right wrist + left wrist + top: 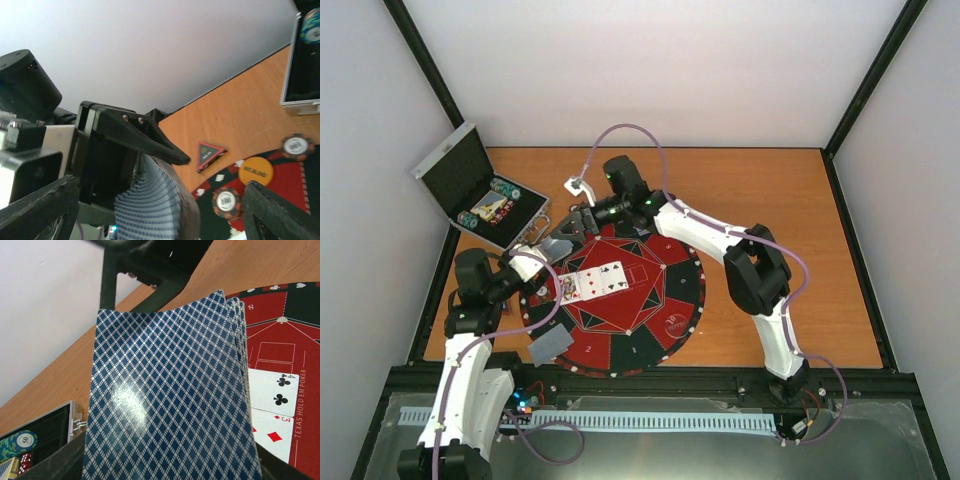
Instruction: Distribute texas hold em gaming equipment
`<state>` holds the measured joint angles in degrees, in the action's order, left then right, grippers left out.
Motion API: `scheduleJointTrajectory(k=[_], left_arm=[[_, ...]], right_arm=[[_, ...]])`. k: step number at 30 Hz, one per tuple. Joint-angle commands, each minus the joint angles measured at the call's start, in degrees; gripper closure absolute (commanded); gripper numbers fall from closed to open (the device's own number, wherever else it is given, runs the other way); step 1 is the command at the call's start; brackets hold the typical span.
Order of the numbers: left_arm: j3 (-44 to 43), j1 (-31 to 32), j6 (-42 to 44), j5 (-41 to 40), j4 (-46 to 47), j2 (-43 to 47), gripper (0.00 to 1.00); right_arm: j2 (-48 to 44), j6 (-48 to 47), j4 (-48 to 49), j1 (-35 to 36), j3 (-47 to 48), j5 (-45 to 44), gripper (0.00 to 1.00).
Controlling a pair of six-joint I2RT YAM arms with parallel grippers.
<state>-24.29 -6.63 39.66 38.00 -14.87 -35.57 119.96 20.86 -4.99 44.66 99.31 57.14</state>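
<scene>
My left gripper (540, 256) is shut on a deck of blue-backed cards (165, 400), held at the far left rim of the round red-and-black mat (675, 320). The deck bends in the left gripper's jaws in the right wrist view (150, 205). My right gripper (576, 222) is open, its fingers (35, 207) standing wide on either side of the deck, not touching it. Face-up cards (605, 280) lie on the mat, among them the 4 of clubs (277, 390). Two face-down cards lie at the mat's near left edge. A dark triangular marker (207, 154), an orange chip (255, 171) and two striped chips (225, 200) lie at the mat's rim.
An open silver case (455, 175) with chips and dice (492, 203) stands at the far left, close to both grippers. The right arm (720, 235) stretches across the far side of the mat. Dark frame posts (420, 70) bound the table.
</scene>
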Motion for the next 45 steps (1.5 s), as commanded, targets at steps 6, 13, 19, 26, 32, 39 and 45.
scheduleJointTrajectory(k=[6,13,19,26,32,39,45], left_arm=[[-2.3,-0.2,2.0,0.5,1.7,-0.9,0.44],[-1.7,-0.2,1.9,-0.3,3.2,-1.3,0.44],[-1.7,-0.2,2.1,-0.6,3.5,-2.1,0.44],[-1.7,-0.2,1.9,-1.7,3.8,-2.5,0.44],[-4.0,-0.2,0.8,-0.8,0.3,-3.8,0.01],[-22.5,0.0,-2.7,-4.2,-19.4,-13.1,0.0],[-40.3,0.2,-3.0,-14.4,-30.7,-22.3,0.0]], right_arm=[[4.8,-0.7,-7.3,1.7,6.1,3.7,0.21],[7.6,-1.3,-10.6,2.6,9.9,4.6,0.34],[8.4,-3.0,-12.4,3.1,11.4,6.0,0.51],[8.8,-4.6,-15.3,2.8,13.1,9.8,0.96],[7.3,-4.3,-16.0,0.2,12.5,6.5,0.97],[1.3,3.9,-7.9,-8.3,6.7,3.6,0.97],[-2.7,4.9,-7.7,-14.8,5.0,-0.1,0.97]])
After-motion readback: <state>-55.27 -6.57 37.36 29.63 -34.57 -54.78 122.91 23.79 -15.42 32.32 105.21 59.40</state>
